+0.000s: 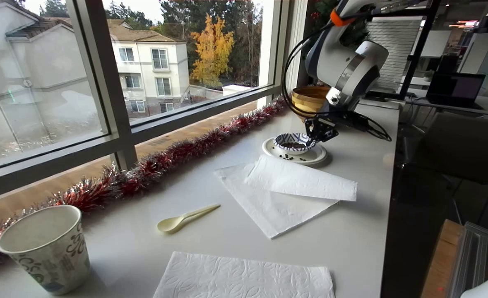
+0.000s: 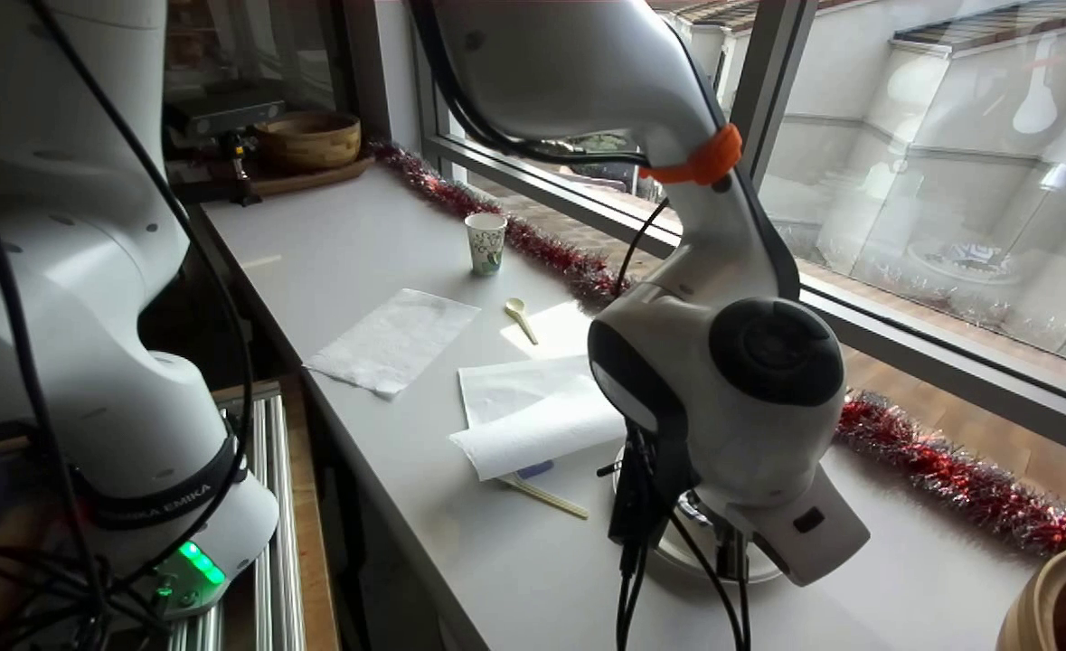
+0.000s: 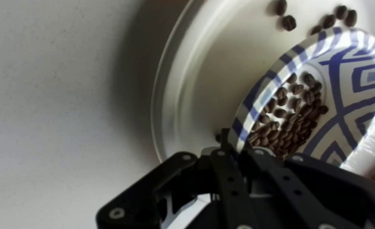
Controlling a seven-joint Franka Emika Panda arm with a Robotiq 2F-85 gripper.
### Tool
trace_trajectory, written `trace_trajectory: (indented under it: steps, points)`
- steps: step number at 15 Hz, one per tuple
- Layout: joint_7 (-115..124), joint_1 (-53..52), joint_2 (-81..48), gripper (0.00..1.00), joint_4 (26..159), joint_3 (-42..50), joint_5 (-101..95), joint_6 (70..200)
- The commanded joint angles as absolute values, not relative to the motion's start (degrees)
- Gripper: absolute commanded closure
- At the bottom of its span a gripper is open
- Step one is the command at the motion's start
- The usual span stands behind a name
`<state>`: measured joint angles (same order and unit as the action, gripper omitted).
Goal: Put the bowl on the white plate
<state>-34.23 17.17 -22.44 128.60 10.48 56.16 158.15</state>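
The bowl (image 1: 283, 142) has a blue and white patterned rim and holds dark beans. In an exterior view it sits over the white plate (image 1: 323, 156), inside the plate's outline. In the wrist view the bowl (image 3: 340, 105) looks tilted above the plate (image 3: 190, 105); I cannot tell whether its base touches. Several loose beans lie on the plate. My gripper (image 1: 311, 138) is at the bowl's edge. In the wrist view the gripper's fingers (image 3: 233, 144) are shut on the bowl's rim. In an exterior view the arm hides most of the plate (image 2: 673, 551).
White napkins (image 1: 301, 178) lie beside the plate. A pale spoon (image 1: 186, 217), another napkin (image 1: 248, 275) and a speckled paper cup (image 1: 47, 252) are farther along the table. A wooden bowl (image 1: 308, 99) stands behind the gripper. Red tinsel (image 1: 177, 157) runs along the window.
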Motion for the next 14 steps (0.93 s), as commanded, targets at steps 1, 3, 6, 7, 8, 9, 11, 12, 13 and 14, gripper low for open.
trace_trajectory:
  steps: [1,3,6,7,8,9,11,12,13,14]
  points:
    - [-34.25,16.67,-24.14,0.99,127.28,9.63,57.05,159.51]
    - [-34.31,16.37,-24.02,0.99,127.36,9.43,56.64,159.33]
    - [-34.40,15.84,-23.81,0.99,127.77,9.15,56.03,159.17]
    - [-34.51,15.69,-23.73,0.99,127.86,9.08,55.95,159.00]
    - [-34.50,15.50,-23.60,0.99,128.05,9.07,55.71,158.89]
    - [-34.47,15.24,-23.43,0.99,128.31,9.13,55.31,158.78]
    - [-34.56,14.97,-23.37,0.99,128.48,9.20,54.96,158.47]
    - [-34.92,15.08,-23.52,0.99,128.44,9.20,54.87,157.97]
    - [-35.22,15.27,-23.73,0.99,128.36,9.16,55.02,157.59]
    - [-35.48,15.47,-24.10,0.99,128.33,9.25,55.12,157.55]
